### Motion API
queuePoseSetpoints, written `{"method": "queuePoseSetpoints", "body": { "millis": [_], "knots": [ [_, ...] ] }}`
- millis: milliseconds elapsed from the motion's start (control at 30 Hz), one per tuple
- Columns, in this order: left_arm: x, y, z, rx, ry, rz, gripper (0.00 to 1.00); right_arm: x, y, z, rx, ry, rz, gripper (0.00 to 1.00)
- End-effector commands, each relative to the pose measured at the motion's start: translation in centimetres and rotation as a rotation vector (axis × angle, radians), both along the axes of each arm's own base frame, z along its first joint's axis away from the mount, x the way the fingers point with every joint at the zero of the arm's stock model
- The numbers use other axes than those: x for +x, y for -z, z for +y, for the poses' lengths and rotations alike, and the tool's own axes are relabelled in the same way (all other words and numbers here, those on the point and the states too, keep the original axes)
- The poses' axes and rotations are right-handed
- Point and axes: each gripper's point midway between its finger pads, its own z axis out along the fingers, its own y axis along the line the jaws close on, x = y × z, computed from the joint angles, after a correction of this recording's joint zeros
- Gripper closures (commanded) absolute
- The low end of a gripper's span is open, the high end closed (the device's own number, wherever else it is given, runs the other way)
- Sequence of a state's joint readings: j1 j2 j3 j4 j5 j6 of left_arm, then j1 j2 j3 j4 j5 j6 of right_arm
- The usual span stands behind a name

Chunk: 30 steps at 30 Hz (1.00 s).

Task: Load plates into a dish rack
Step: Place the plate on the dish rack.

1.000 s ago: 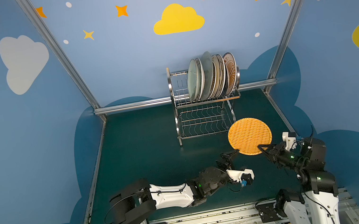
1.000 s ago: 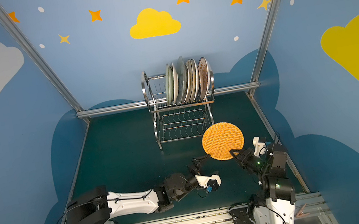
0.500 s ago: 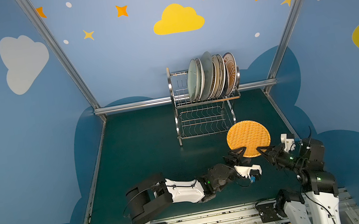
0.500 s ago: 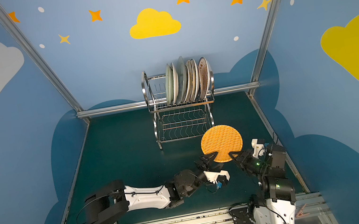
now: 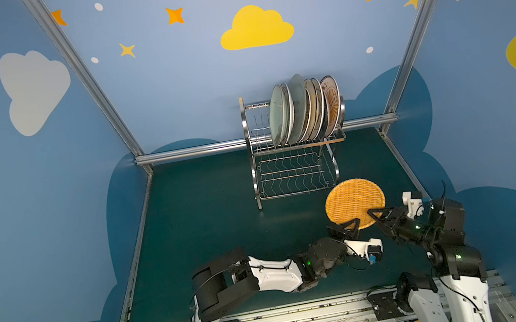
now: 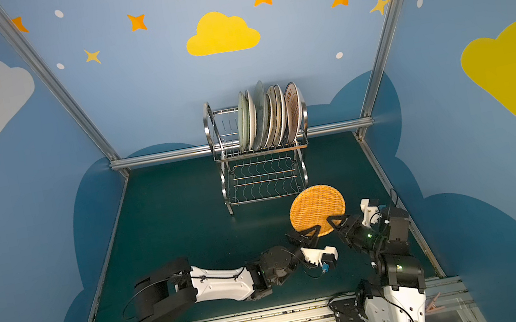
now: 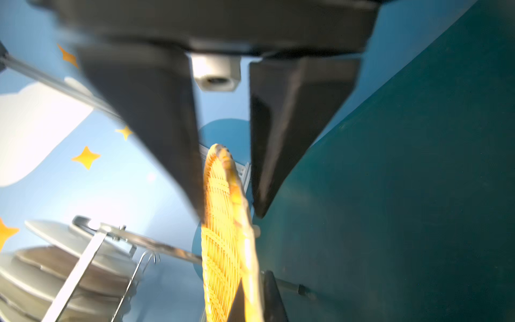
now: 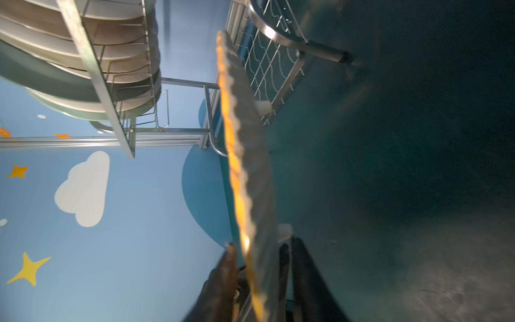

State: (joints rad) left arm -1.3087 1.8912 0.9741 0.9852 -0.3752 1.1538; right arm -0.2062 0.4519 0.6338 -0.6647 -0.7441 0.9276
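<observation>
My left end effector (image 5: 347,226) and right end effector (image 5: 375,214) hide the near rim of the orange woven plate (image 5: 353,200), and the racked plates (image 5: 303,111) cover one another.

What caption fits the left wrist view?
Left claw gripping the orange woven plate edge-on, loaded dish rack beyond.

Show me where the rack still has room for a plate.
In the rack, the lower shelf is bare throughout. On the upper shelf, only the slots at the left end are free; plates crowd the rest.
</observation>
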Motion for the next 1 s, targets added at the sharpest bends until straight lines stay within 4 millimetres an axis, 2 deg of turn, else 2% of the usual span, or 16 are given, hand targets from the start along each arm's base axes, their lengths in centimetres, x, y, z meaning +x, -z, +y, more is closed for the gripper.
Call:
{"method": "queuePoseSetpoints", "body": {
  "millis": [0,33,100,267,367,433,533,667,767,833,900,967],
  "knots": [
    [-0.8,-4.2,1.6,-0.145,-0.042,0.020,0.96,0.9,-3.3,0.3,-0.021,-0.029,-0.147,0.24],
    [-1.3,-4.4,2.0,-0.147,-0.041,0.023,0.96,1.4,-3.6,0.1,-0.038,-0.023,-0.167,0.17],
    [-2.3,-4.7,2.8,-0.148,-0.042,0.037,0.96,2.3,-4.0,-0.5,-0.076,0.005,-0.187,0.11],
    [-4.5,-5.6,6.5,-0.134,-0.057,0.143,0.96,4.1,-6.3,-1.2,-0.144,0.013,-0.260,0.10],
    [-5.5,-8.0,10.1,-0.209,-0.066,0.303,0.96,4.4,-6.8,-1.4,-0.210,0.001,-0.308,0.11],
    [-5.7,-10.3,12.9,-0.306,-0.089,0.466,0.96,4.3,-6.7,-1.5,-0.249,-0.003,-0.338,0.10],
    [-5.5,-15.7,17.3,-0.487,-0.094,0.609,0.96,4.0,-6.3,-1.3,-0.288,-0.020,-0.409,0.11],
    [-3.5,-23.7,22.3,-0.798,-0.104,0.691,0.96,3.7,-5.2,-0.2,-0.281,-0.077,-0.513,0.10],
    [-0.2,-27.7,25.3,-0.938,-0.206,0.734,0.96,3.4,-4.4,0.6,-0.287,-0.121,-0.545,0.11],
    [1.3,-30.0,25.8,-0.988,-0.205,0.733,0.96,3.0,-4.1,1.2,-0.282,-0.151,-0.550,0.10],
    [2.8,-32.1,25.2,-0.997,-0.198,0.709,0.96,2.5,-3.8,1.8,-0.277,-0.177,-0.560,0.10],
    [4.6,-33.2,24.7,-1.017,-0.221,0.706,0.96,2.1,-3.7,2.3,-0.272,-0.197,-0.574,0.11]
  ]
}}
